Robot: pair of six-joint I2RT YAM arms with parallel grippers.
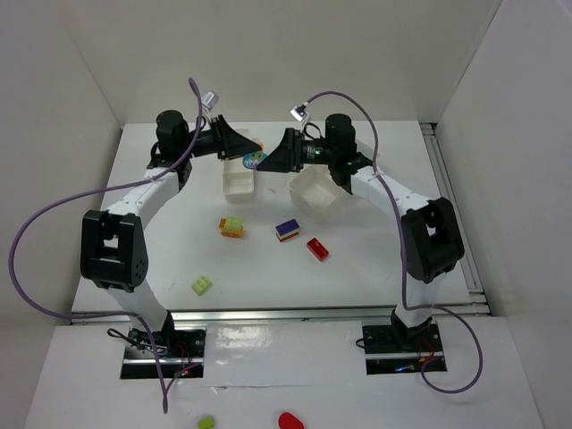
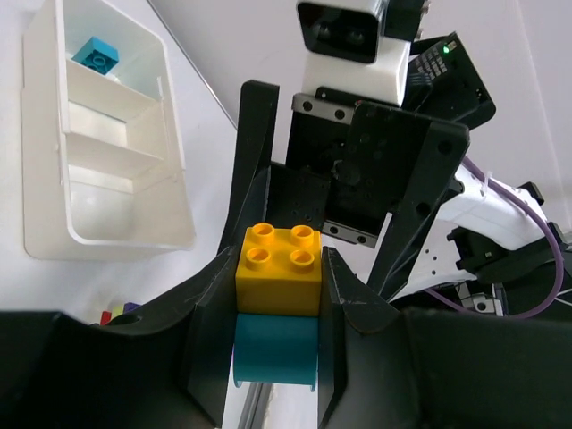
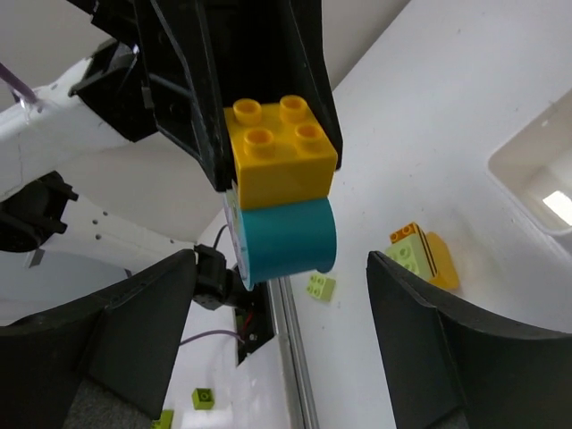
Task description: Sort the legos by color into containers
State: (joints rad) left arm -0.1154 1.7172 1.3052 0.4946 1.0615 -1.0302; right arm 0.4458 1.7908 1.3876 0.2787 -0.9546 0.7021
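L gripper [image 2: 277, 299] pinches yellow/cyan lego [image 2: 278, 268].

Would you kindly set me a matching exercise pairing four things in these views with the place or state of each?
1 yellow-on-cyan stack
2 loose cyan brick
3 red brick
4 right gripper

A open
B on the table
C in an end compartment of the white tray
D clamped in the left gripper

Pairs: 1-D, 2-C, 3-B, 4-A
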